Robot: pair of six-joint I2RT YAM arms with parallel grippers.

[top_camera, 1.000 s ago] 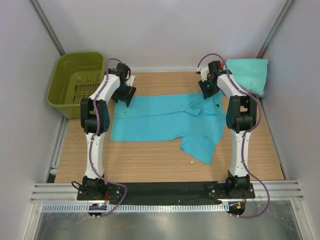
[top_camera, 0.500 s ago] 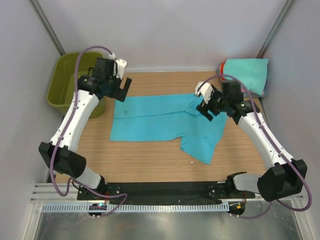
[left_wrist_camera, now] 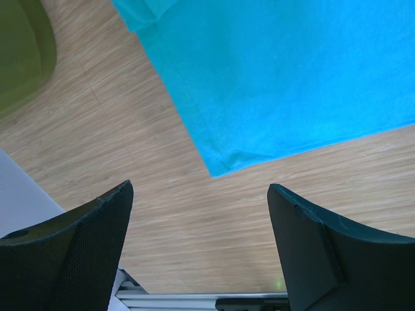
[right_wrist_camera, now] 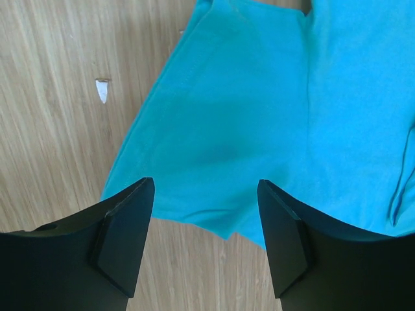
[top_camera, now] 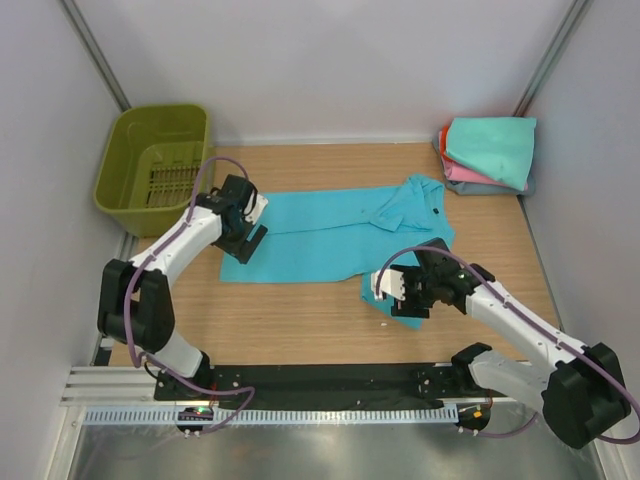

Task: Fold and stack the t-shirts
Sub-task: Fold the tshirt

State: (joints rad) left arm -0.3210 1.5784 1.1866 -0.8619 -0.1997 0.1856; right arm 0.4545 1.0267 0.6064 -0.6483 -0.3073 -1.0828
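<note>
Turquoise-blue t-shirt (top_camera: 330, 232) lies flat and unfolded mid-tabletop (top_camera: 300, 320), with its long axis running left-right. The collar end is at the right, and one flap trails toward the near edge on that side. The stack of folded t-shirts (top_camera: 492, 150), mint-teal on top, sits in the far right corner, well apart from it. The olive-green basket (top_camera: 150, 150) is in the far left corner.

The left gripper (top_camera: 245, 240) hovers at the shirt's left short edge with its jaws spread wide and nothing in them. In the left wrist view we see the near-left hem corner just ahead of the gap, with bare wood between the fingers.

The right gripper (top_camera: 402, 290) hovers over the near-right flap, also spread wide and empty. The right wrist view shows the flap's near edge crossing right between the fingers. A small white scrap (right_wrist_camera: 102, 89) lies on the wood just beside that flap.

We judge that each arm is nearest its own end of the shirt: the left arm to the left hem, the right arm to the trailing flap. The next step is likely to drop and pinch. The right gripper is already lined up over cloth, while the left gripper needs to go slightly forward to reach the corner.
</note>
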